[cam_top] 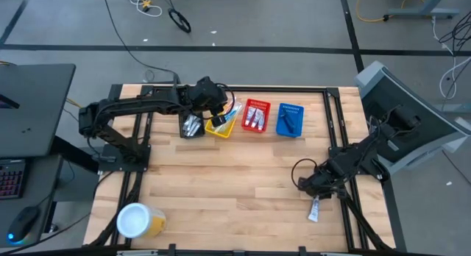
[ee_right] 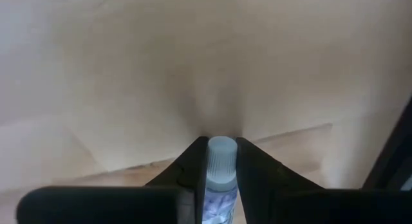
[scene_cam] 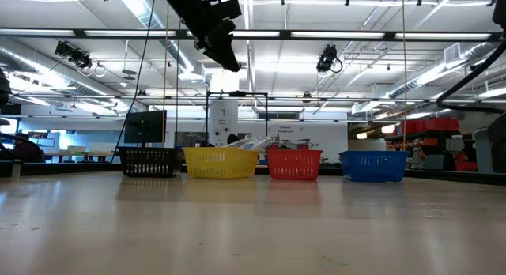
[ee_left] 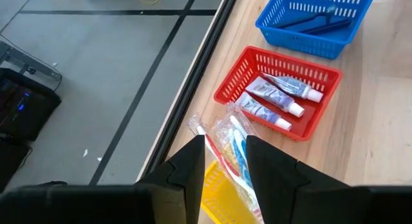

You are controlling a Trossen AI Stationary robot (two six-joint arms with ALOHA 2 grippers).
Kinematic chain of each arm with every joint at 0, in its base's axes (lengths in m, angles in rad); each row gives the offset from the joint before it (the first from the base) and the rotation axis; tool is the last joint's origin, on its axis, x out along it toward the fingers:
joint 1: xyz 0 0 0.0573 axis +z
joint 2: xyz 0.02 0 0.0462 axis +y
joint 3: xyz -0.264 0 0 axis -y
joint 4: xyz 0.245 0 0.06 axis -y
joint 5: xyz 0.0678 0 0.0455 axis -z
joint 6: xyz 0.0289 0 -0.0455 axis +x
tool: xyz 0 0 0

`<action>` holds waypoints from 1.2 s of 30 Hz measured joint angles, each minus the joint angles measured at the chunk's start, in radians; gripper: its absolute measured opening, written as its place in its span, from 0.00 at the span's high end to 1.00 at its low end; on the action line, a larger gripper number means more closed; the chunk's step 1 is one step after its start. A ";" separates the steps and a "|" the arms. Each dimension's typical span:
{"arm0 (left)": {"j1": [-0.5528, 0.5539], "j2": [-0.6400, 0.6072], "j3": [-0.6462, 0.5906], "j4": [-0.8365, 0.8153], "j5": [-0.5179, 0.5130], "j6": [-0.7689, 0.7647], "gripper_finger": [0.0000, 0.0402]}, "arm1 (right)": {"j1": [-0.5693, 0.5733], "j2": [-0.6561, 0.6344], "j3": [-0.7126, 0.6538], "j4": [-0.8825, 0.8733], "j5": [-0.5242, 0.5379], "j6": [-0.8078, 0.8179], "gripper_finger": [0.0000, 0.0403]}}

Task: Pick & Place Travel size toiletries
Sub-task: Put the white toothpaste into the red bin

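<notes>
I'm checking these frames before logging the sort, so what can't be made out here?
- Black basket contents: high view, too small, partly under the left gripper.
- Tube label: right wrist view, hidden by the right gripper fingers, cut off at the edge.
- Yellow basket: left wrist view, mostly behind the fingers.
- Blue basket contents: low view, hidden by its wall.

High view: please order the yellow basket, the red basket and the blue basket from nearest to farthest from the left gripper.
Measured from the left gripper, at the table's far edge:
1. Yellow basket, directly below the gripper.
2. Red basket, next along the row toward the right arm's side.
3. Blue basket, last in the row, farthest toward the right arm's side.
</notes>
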 joint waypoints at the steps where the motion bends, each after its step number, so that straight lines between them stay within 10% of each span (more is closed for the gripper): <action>1: 0.000 0.000 0.000 0.000 0.000 0.000 0.70 | 0.001 -0.004 0.000 0.002 0.011 -0.016 0.83; 9: 0.000 0.000 0.000 0.008 0.000 0.039 0.70 | -0.007 -0.058 -0.003 0.013 0.167 -0.137 0.84; 16: 0.000 0.000 0.000 -0.045 0.001 -0.024 0.70 | -0.058 -0.144 -0.007 0.082 0.662 -0.409 0.84; 25: -0.017 0.000 -0.028 -0.133 0.000 -0.176 0.70 | -0.267 -0.131 -0.007 0.502 1.286 -1.219 0.84; 36: -0.063 0.000 -0.103 -0.048 0.032 -0.200 0.70 | -0.749 -0.062 -0.004 1.123 0.961 -1.869 0.84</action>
